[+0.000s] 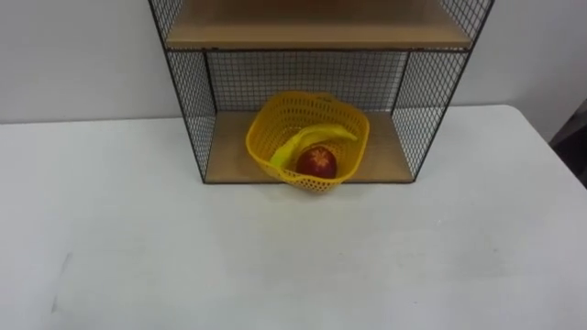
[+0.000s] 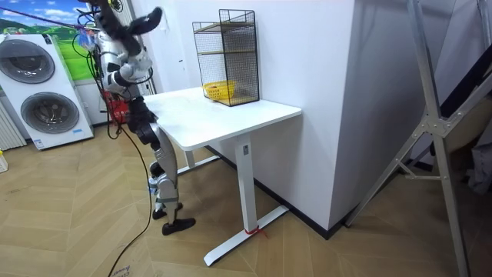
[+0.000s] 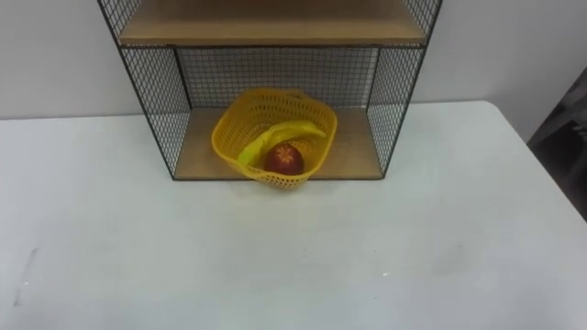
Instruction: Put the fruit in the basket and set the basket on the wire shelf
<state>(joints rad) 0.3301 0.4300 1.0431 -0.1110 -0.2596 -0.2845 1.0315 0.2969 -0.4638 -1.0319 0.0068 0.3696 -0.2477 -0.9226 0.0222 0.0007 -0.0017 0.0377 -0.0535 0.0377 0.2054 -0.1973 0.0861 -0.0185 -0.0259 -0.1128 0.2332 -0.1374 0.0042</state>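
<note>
The yellow basket [image 1: 260,128] sits on the bottom board of the wire shelf [image 1: 419,117] on the white table [image 1: 275,266], its front edge just past the board. It holds a banana [image 1: 307,139] and a red apple [image 1: 316,162]. The robot stands at the table's end with a hand raised; whether left, right or both, and whether spread or closed, I cannot tell.

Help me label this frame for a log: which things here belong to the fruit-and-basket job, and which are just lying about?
Job: yellow basket, banana and red apple inside it, wire shelf.
Lying about: white table, washing machines in the room view.
</note>
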